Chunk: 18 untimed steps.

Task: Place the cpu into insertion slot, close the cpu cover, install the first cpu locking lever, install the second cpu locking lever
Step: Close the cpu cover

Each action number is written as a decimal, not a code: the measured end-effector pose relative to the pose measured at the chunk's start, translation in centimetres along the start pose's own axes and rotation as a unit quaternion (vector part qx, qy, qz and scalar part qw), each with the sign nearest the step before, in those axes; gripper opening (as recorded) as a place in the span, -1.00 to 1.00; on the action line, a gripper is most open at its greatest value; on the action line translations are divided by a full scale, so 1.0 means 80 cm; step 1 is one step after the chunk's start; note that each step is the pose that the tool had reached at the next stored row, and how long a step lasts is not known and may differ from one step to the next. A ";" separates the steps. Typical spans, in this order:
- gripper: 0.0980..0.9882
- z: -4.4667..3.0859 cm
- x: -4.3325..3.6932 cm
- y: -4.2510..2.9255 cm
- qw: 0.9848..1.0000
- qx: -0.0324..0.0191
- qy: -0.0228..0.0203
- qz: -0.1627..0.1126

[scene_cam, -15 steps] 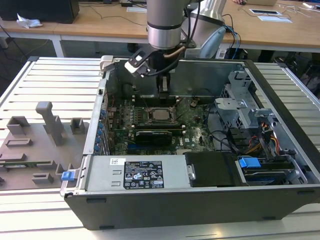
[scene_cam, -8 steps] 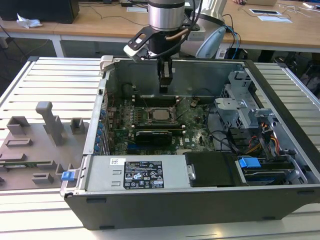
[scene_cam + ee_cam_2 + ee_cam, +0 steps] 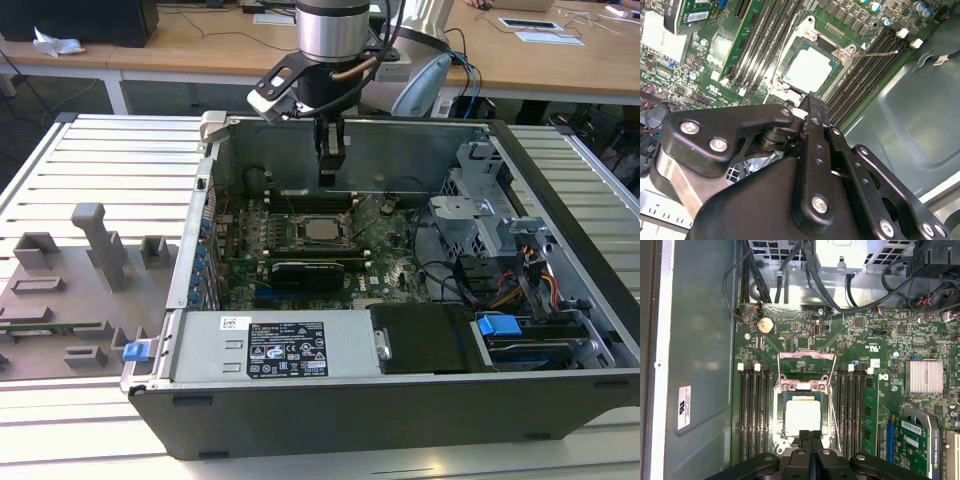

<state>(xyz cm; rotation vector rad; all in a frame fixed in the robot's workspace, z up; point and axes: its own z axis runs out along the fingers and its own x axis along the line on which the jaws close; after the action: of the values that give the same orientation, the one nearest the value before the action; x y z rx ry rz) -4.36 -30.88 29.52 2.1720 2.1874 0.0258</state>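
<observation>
- First wrist view: we are seeing the cpu (image 3: pixel 802 418) lying flat inside the insertion slot (image 3: pixel 780 412), silver top facing up. In the exterior view the cpu (image 3: pixel 322 228) is sitting mid-board inside the open computer case (image 3: pixel 400 400). We cannot tell whether the chip is fully seated. If it is resting askew, we are judging that pressure from above could bend the contacts beneath it.
- The cpu cover (image 3: pixel 806 369) is standing swung open, just beside the slot on the side away from the pincer. We are thinking that an off-centre push on its thin frame could twist it or drop it hard onto the chip.
- A thin wire locking lever (image 3: pixel 875 53) is sticking out unlatched beside the slot. We are judging that a glancing touch could snag it and make it spring sideways.
- The pincer (image 3: pixel 810 436) is hanging above the board, closed with its fingertips together and gripping nothing. It is lining up with the slot's edge. We are thinking that closed tips meeting the chip's top could scratch or shift it.
- The memory slots (image 3: pixel 752 415) are flanking the slot closely, so sideways drift could knock their white clips.
</observation>
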 end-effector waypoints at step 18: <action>-0.98 0.0043 0.000 0.0821 1.000 0.005 0.000 0.000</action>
<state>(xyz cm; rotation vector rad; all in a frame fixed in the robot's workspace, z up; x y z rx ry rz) 2.22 -30.88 29.52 2.1767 2.1926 0.0154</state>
